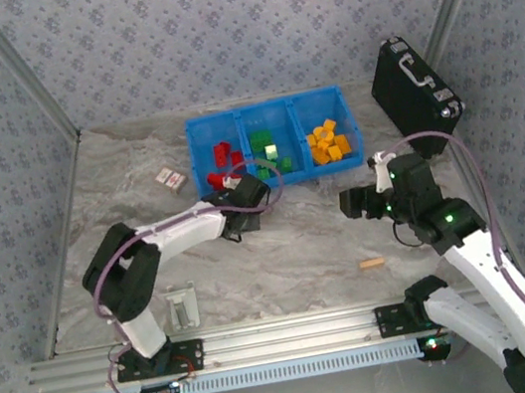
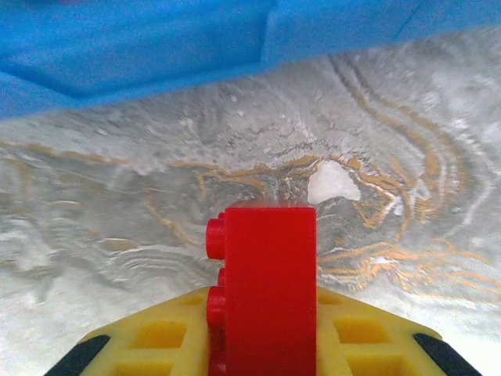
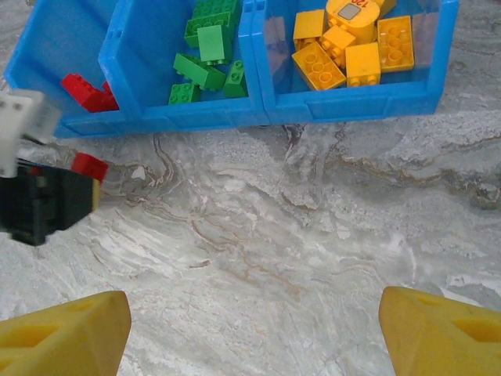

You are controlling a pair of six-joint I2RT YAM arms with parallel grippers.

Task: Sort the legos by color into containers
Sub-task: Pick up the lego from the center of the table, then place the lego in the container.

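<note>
The left gripper (image 3: 92, 176) clamps an upright red brick (image 2: 270, 282) just above the marbled table (image 3: 297, 235), close before the blue bins (image 3: 344, 102). The right gripper (image 3: 254, 329) hangs wide open and empty, nearer the arms' bases.

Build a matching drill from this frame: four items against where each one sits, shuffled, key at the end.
Items
1. red brick
2. green bricks
3. orange-yellow bricks
4. wooden stick

Places
A. in the right bin
B. loose on the table
C. clamped in the left gripper
D. in the middle bin

Pairs: 1-C, 2-D, 3-A, 4-B
</note>
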